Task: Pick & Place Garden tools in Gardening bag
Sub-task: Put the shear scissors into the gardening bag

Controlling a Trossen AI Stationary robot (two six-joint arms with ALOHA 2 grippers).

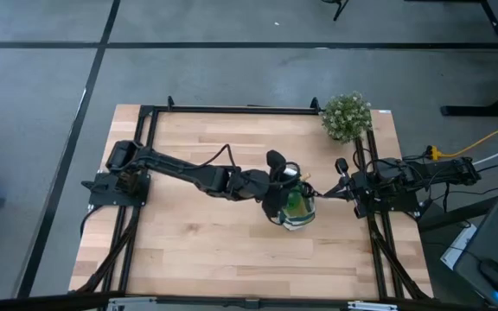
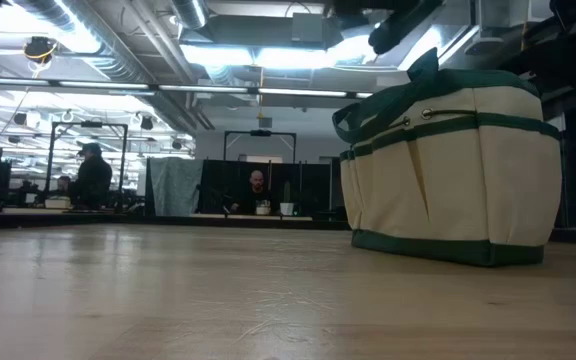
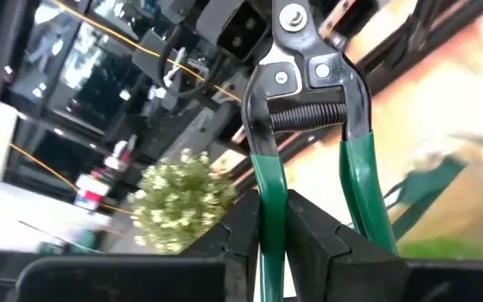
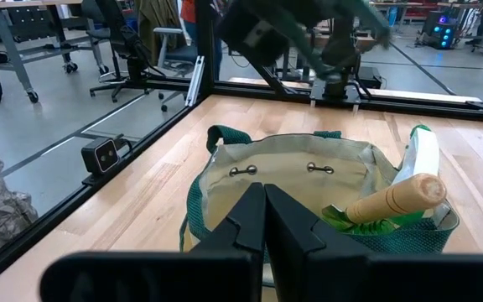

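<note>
The pruning shears have green handles, a coil spring and a metal head. My left gripper is shut on them, reaching from the table's left to the gardening bag. The beige bag with green trim stands on its flat bottom right of the table's middle. Inside it lean the wooden-handled trowel and the green spray bottle with a white top. My right gripper is shut, holds nothing, and points at the bag from the table's right side. My left gripper pinches one green handle of the pruning shears between its two fingers. The handle runs along the fingers, and the metal head sticks out beyond them. The other handle is free beside one finger. The shears are lifted clear.
A bushy potted plant stands at the table's far right corner. A black frame runs along the table's edges. Bare wood lies left of and nearer than the bag. People sit in the room beyond the table.
</note>
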